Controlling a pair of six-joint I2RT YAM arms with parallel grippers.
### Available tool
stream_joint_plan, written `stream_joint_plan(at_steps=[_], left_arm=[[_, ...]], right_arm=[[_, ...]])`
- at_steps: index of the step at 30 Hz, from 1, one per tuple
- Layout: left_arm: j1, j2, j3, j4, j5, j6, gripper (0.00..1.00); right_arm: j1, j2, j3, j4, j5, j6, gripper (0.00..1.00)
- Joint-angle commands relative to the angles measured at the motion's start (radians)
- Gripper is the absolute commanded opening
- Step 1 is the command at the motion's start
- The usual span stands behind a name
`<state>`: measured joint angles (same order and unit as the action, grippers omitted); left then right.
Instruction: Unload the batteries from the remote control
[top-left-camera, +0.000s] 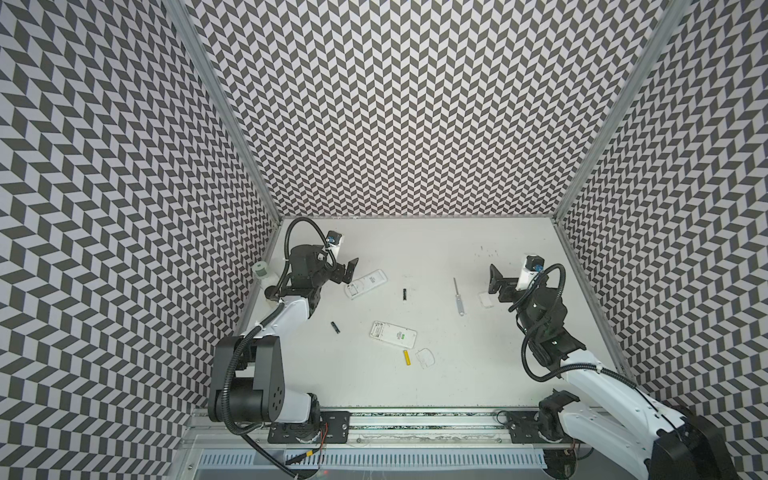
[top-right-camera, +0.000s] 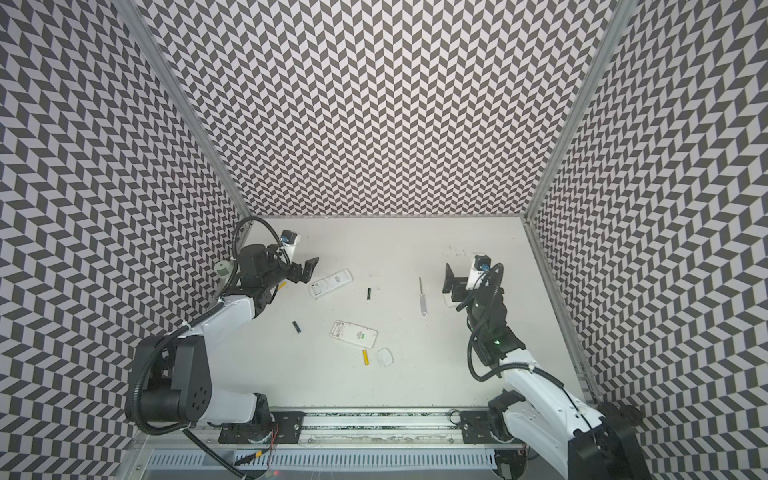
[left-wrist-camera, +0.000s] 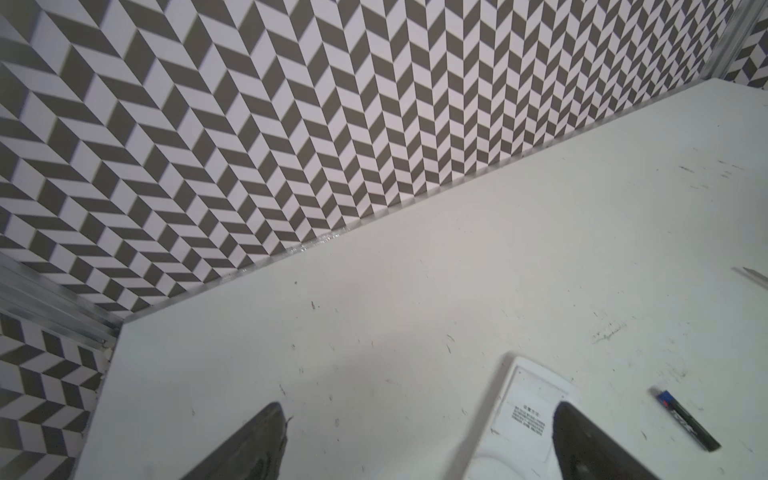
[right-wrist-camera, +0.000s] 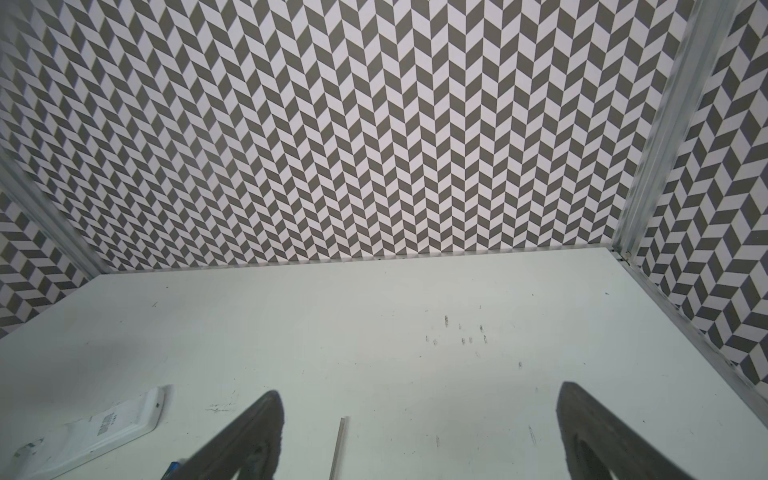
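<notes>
Two white remote controls lie on the table in both top views: one at the back left (top-left-camera: 365, 284) (left-wrist-camera: 528, 399) (right-wrist-camera: 104, 428), one nearer the middle (top-left-camera: 393, 333) (top-right-camera: 353, 333). Loose batteries lie around them: a black one (top-left-camera: 404, 294) (left-wrist-camera: 685, 419), another black one (top-left-camera: 335, 327), and a yellow one (top-left-camera: 407, 358) (top-right-camera: 365, 357). My left gripper (top-left-camera: 347, 272) (left-wrist-camera: 419, 409) hangs open and empty just left of the back remote. My right gripper (top-left-camera: 496, 280) (right-wrist-camera: 419, 392) is open and empty at the right.
A clear-handled screwdriver (top-left-camera: 459, 297) (right-wrist-camera: 338, 444) lies left of the right gripper. One clear cover (top-left-camera: 426, 358) lies by the yellow battery, another (top-left-camera: 485, 300) under the right gripper. A white bottle (top-left-camera: 262, 270) stands by the left wall. Patterned walls enclose the table.
</notes>
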<state>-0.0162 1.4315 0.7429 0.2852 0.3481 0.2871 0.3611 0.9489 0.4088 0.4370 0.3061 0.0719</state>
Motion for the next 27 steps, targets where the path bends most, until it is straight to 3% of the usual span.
stream_joint_plan(at_steps=[1, 5, 11, 22, 27], left_arm=[[0.002, 0.01, -0.08, 0.137, 0.038, -0.035, 1.0], [-0.006, 0.013, -0.155, 0.223, 0.014, -0.043, 1.0], [-0.027, 0.036, -0.323, 0.528, -0.068, -0.035, 1.0], [-0.077, 0.066, -0.306, 0.546, -0.276, -0.078, 1.0], [-0.077, 0.06, -0.32, 0.571, -0.29, -0.089, 1.0]], right_arm=[[-0.008, -0.003, -0.025, 0.061, 0.025, 0.012, 0.99], [-0.013, 0.002, -0.028, 0.056, 0.038, -0.003, 0.99], [-0.017, 0.025, -0.025, 0.047, 0.033, 0.006, 0.99], [-0.021, -0.015, -0.087, 0.112, 0.056, -0.001, 1.0], [-0.022, -0.004, -0.073, 0.097, 0.057, -0.016, 1.0]])
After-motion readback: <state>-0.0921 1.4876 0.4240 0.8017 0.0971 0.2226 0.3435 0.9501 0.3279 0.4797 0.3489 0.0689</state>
